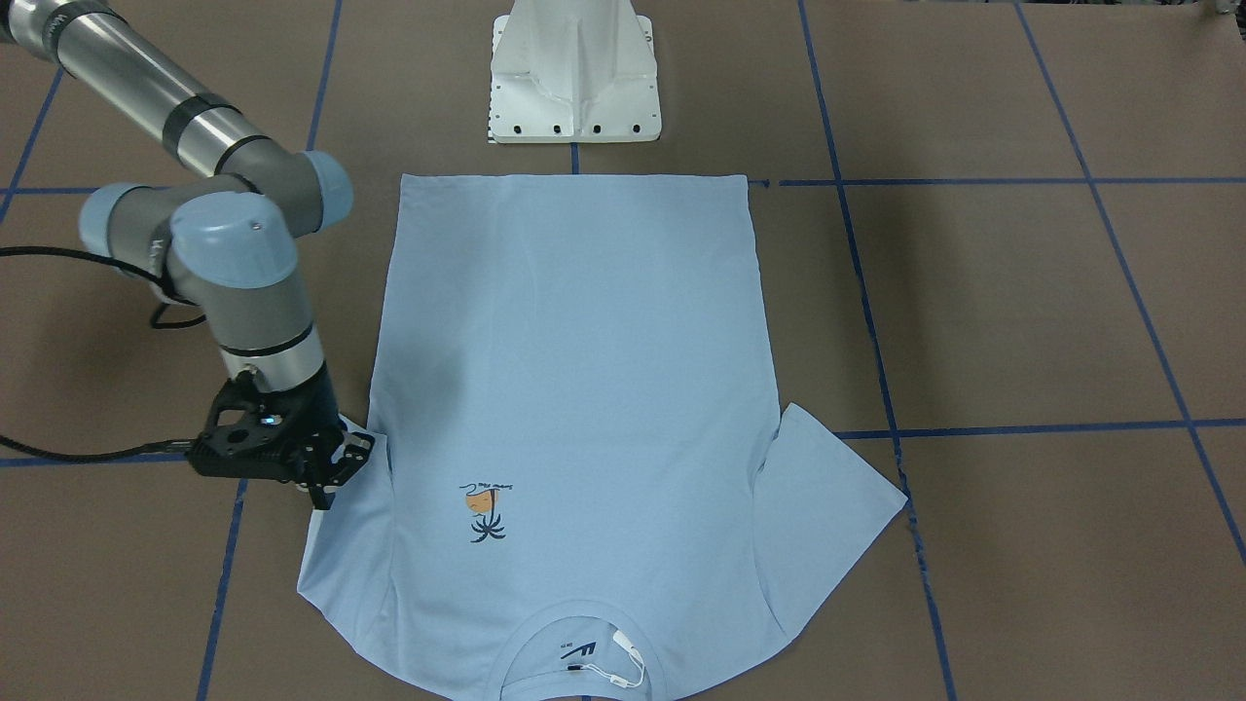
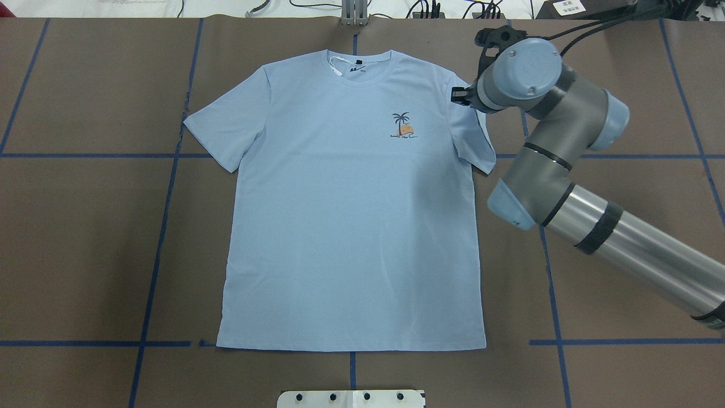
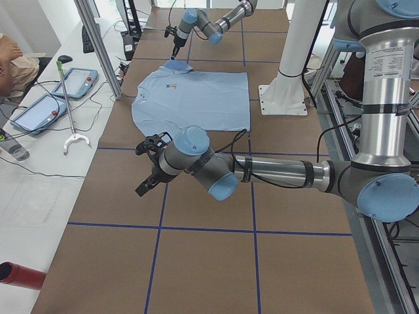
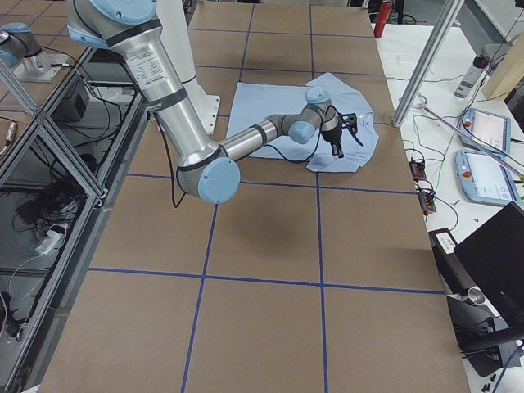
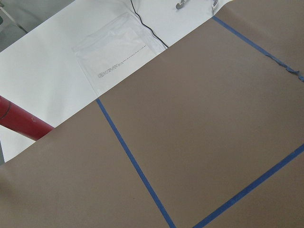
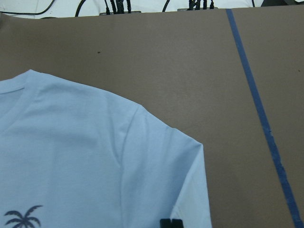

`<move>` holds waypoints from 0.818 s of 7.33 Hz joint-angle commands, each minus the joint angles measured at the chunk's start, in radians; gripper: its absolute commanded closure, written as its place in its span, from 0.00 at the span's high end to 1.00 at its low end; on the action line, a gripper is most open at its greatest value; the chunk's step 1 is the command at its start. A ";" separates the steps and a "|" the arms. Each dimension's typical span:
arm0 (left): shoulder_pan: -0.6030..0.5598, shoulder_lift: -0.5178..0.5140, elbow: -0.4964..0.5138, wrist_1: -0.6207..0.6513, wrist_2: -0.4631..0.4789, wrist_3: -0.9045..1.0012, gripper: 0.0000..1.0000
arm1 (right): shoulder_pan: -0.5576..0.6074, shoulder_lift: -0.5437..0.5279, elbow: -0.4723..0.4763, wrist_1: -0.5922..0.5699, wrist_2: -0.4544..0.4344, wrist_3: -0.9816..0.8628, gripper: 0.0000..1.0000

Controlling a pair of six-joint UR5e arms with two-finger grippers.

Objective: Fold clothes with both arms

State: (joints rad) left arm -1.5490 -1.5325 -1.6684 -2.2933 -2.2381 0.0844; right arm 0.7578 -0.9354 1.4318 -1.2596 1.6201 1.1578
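Observation:
The light blue T-shirt lies flat and face up, collar at the far edge, with its palm-tree print showing; it also shows in the front view. My right gripper is above the sleeve on my right. Its fingers look shut; I cannot tell if cloth is pinched. In the overhead view the wrist hides most of the right gripper. My left gripper hovers over bare table well left of the shirt; I cannot tell whether it is open or shut.
The white pedestal base stands just behind the shirt's hem. Blue tape lines cross the brown table. A red cylinder and tablets lie on the white bench past the far edge, where a person sits.

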 commanded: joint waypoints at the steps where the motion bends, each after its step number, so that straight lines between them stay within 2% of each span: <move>1: 0.000 0.002 -0.001 0.000 0.000 0.000 1.00 | -0.081 0.146 -0.118 -0.063 -0.118 0.140 0.00; 2: 0.000 0.002 -0.001 0.000 0.000 0.000 1.00 | -0.096 0.188 -0.182 -0.058 -0.138 0.160 0.00; 6: 0.000 0.003 -0.002 0.000 0.000 0.000 1.00 | -0.104 0.194 -0.208 -0.055 -0.154 0.158 0.00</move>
State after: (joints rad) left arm -1.5493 -1.5305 -1.6705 -2.2933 -2.2381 0.0844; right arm 0.6533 -0.7442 1.2301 -1.3159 1.4678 1.3162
